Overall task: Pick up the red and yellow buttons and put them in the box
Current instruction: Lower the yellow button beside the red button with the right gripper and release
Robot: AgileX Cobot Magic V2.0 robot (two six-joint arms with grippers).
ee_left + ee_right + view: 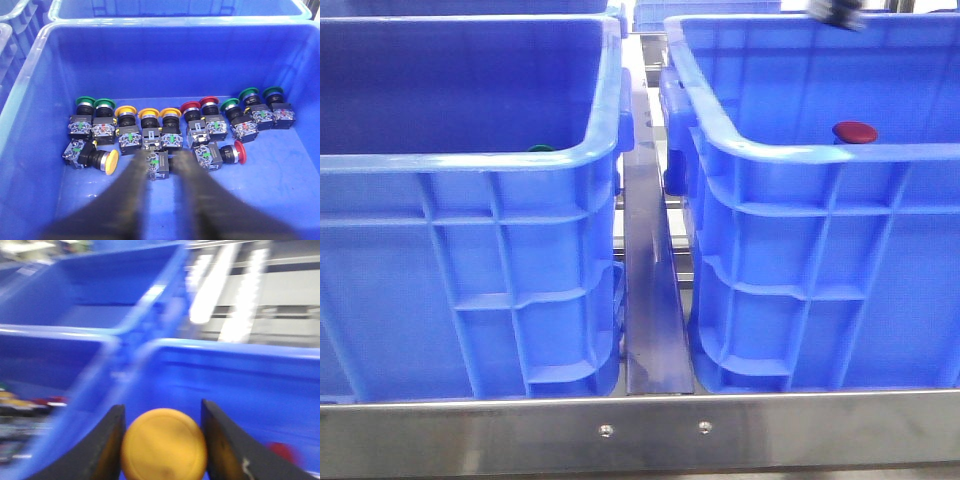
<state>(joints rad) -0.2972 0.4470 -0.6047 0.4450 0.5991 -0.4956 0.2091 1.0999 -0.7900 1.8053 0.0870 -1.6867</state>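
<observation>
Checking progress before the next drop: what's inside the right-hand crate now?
In the front view, one red button shows above the right crate's near rim. The right gripper holds a yellow button over it. The near wall hides the crate floor.

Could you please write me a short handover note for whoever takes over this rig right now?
Right gripper: shut on a yellow button, over the right crate.
Left gripper: open, fingers high above the left crate's green, yellow and red buttons.
Done: one red button lies in the right crate.
Left: release the yellow one, then continue with the remaining red and yellow buttons.
</observation>
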